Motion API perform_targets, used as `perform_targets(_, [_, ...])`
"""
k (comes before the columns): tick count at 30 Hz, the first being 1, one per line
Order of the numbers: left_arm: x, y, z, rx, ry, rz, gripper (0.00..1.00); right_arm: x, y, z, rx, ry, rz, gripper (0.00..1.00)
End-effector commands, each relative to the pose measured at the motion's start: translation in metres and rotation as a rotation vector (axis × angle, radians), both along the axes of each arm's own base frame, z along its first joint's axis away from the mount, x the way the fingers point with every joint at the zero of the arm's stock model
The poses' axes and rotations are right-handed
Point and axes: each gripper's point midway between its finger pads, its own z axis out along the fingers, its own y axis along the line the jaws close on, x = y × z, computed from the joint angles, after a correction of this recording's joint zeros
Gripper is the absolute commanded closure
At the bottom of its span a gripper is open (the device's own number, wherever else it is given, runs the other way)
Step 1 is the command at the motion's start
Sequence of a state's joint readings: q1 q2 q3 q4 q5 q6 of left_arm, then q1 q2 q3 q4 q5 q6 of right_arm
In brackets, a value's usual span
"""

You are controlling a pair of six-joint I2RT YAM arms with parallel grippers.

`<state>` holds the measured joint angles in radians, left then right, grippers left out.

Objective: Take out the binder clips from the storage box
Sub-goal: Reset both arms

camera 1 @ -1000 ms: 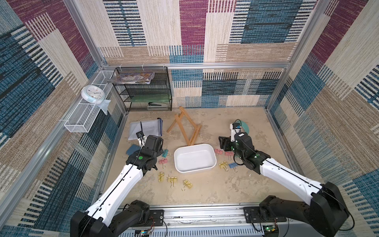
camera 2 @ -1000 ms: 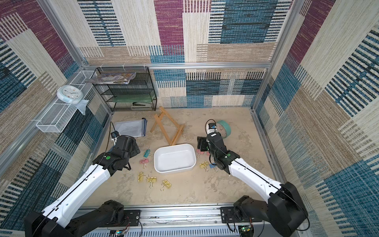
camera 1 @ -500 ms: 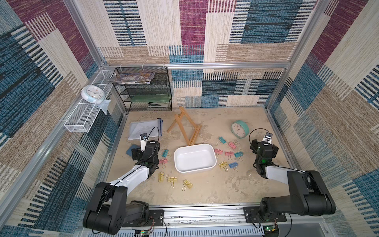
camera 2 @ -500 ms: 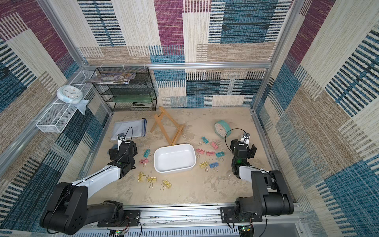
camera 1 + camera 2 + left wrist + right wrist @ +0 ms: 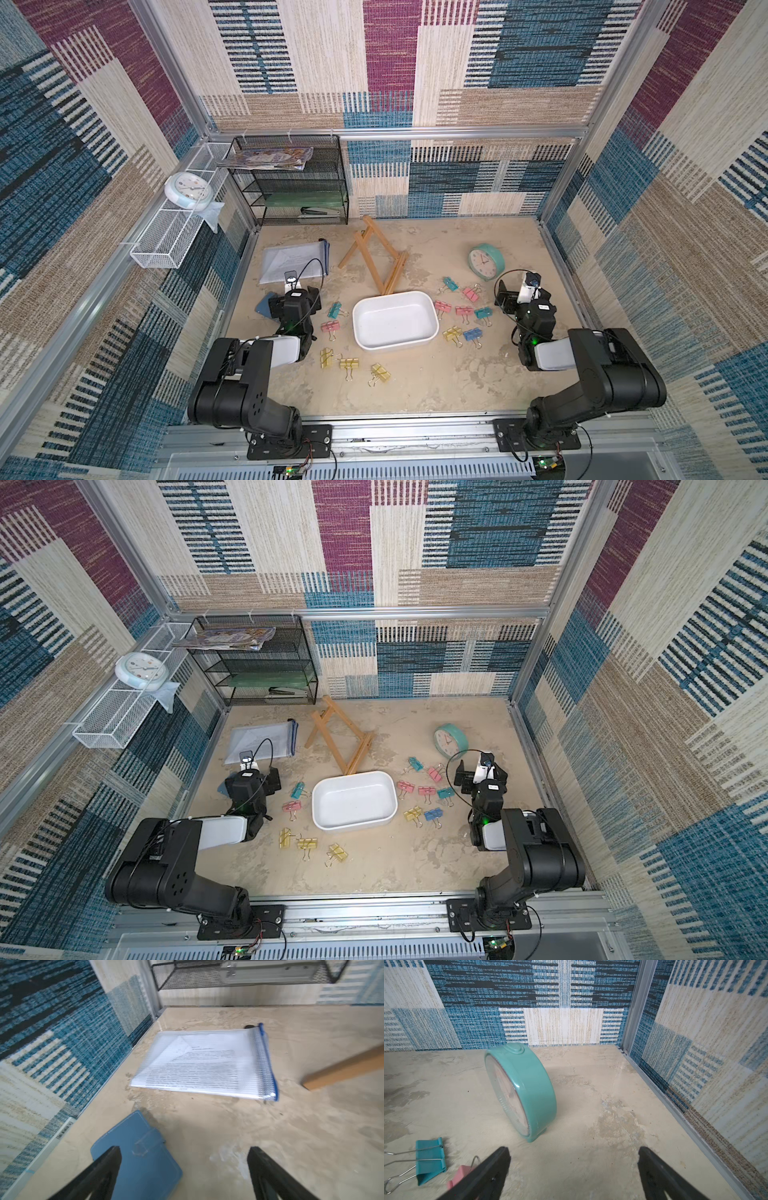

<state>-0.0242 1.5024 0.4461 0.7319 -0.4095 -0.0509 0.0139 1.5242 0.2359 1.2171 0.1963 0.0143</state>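
Setting: patterned woven walls are enclosing a sandy tabletop (image 5: pixel 419 399).
Storage box (image 5: pixel 395 322): sitting mid-tabletop, looking empty in both top views.
Binder clips (image 5: pixel 443 307): all lying outside, scattered on both sides of the box and in front of it.
Handling: looking light, stiff and springy; the wire loops are likely slippery, so pinching the coloured body seems safer.
Left claw (image 5: pixel 184 1149): gaping wide, holding nothing, hanging by a blue wallet (image 5: pixel 137 1159).
Right claw (image 5: pixel 573 1149): gaping wide, empty, facing a teal clock (image 5: pixel 529 1093).
Views: the right wrist view is showing a teal clip (image 5: pixel 430 1159) with its wire handles close up; only the top views are showing the box.
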Motion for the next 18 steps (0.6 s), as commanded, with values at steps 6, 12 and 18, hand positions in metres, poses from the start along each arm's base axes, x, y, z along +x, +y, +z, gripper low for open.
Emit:
perform_targets(6, [0.0080, -0.0163, -0.0073, -0.089, -0.058, -0.132, 0.01, 0.0022, 0.0023, 0.0087, -0.001, -0.035, 0.016, 0.01])
perform_targets(12, [0.0030, -0.0115, -0.0077, -0.106, -0.037, -0.096, 0.01, 0.0020, 0.0023, 0.0092, -0.002, -0.036, 0.016, 0.01])
perform_targets(18, [0.0038, -0.0113, -0.0075, -0.099, -0.050, -0.098, 0.01, 0.0033, 0.0026, 0.0084, 0.000, -0.032, 0.016, 0.01])
